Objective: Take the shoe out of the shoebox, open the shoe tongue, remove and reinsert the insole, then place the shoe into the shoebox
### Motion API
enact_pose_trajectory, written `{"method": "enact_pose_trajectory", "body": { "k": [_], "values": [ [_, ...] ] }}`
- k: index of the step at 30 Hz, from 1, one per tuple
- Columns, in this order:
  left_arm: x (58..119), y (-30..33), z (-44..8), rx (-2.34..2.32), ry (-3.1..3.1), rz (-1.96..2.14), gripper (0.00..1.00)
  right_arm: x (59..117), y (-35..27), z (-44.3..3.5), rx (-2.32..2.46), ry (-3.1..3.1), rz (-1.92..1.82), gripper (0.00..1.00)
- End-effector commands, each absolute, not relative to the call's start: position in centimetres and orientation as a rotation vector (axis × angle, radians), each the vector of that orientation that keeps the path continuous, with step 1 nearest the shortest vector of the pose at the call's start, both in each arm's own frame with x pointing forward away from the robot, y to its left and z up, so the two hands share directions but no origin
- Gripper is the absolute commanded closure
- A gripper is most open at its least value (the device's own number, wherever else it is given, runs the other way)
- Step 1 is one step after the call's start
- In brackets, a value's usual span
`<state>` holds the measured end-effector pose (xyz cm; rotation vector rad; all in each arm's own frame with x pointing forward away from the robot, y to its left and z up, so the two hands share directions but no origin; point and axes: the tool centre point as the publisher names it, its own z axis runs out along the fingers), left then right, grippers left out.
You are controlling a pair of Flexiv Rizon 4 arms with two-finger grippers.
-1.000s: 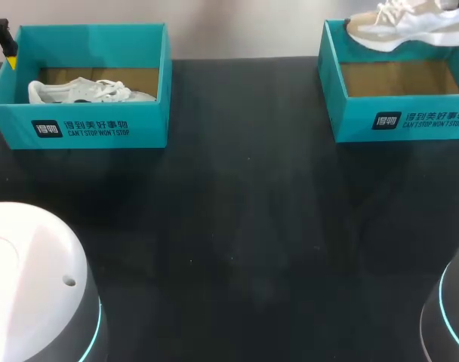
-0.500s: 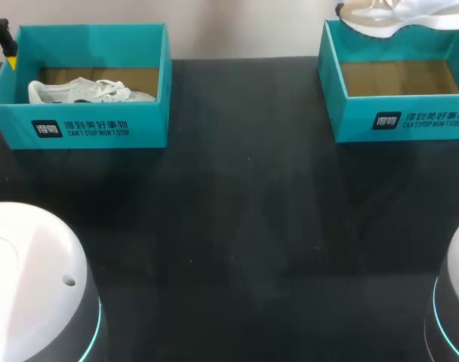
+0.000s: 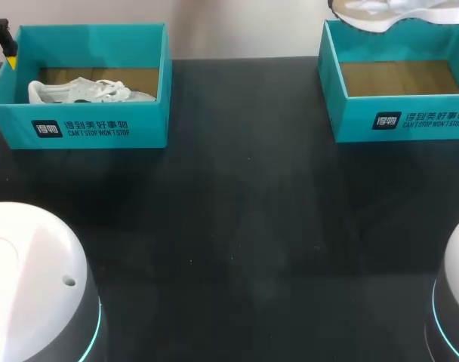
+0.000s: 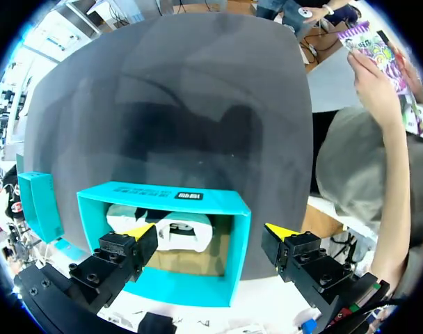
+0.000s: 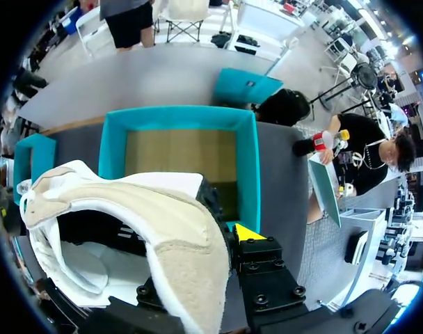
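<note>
Near edge: the bases of the left arm and right arm sit at the near corners of the table.

Far left corner: the left shoebox holds a white shoe lying on its cardboard floor. The left jaws hang over this box from its far side. They stand wide apart and touch nothing, with the box opening and the shoe between and below the tips. We judge this a waiting pose: the arm is lined up on the box but has not committed to a grasp.

Far right corner: the right shoebox shows only its bare cardboard floor. The lifted shoe, this step's own thing, hangs above the box's far wall, free of the rim.

Right wrist view: one yellow tip shows just beside the shoe's beige collar, and the other is hidden under the upper. The shoe hangs unsupported, so we judge the right jaws clamped on its collar. Gripping at the collar keeps the sole downward and leaves the tongue reachable.

Judgement: the take-out step is nearly done. Next the shoe needs setting down on the table. Risk: the soft collar slipping in the grip.
</note>
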<state>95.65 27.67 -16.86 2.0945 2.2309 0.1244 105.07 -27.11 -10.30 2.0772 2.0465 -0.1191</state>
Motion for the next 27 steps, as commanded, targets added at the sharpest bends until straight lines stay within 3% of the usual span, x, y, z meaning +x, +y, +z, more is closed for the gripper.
{"method": "enact_pose_trajectory", "body": {
  "k": [1,12,20,27],
  "values": [
    [95.5,27.6,-16.8,2.094,2.231,0.130,0.00,104.6,-27.1,-10.3,2.051,2.028,-0.067,1.00],
    [95.5,27.6,-16.8,2.094,2.231,0.130,0.00,97.1,-21.5,-7.9,2.015,1.983,-0.192,1.00],
    [95.5,27.6,-16.8,2.094,2.231,0.130,0.00,90.3,-17.5,-8.7,2.191,1.925,-0.248,1.00],
    [95.5,27.6,-16.8,2.094,2.231,0.130,0.00,90.3,-17.5,-8.7,2.191,1.925,-0.248,1.00]
  ]
}}
